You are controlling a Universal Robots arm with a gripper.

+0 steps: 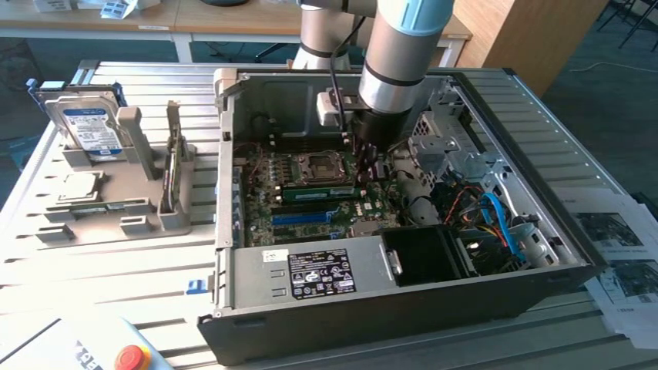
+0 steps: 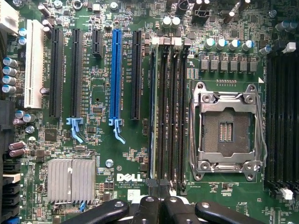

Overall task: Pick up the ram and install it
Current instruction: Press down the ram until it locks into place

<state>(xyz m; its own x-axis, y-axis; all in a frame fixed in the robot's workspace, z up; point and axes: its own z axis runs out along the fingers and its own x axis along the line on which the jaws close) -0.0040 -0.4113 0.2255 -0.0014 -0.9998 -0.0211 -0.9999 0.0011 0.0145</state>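
1. My claw [image 2: 161, 205] is pressed together, holding nothing, above the slots [image 2: 168, 112] on the board [image 2: 103, 154].
2. The ram [image 1: 317, 193] stands in its slot beside the socket [image 2: 226, 128]; seating step.
3. Next calls for a straight, even downward press.

We see the robot arm [image 1: 403, 54] in the upper middle of the exterior view: a thick silver-grey tube with a light blue cap at its top and a thin black ring lower down. Under it comes a black wrist part, with a small pale box on its side and a black cable. The end effector [image 2: 161, 207] is black, with round silver screws.
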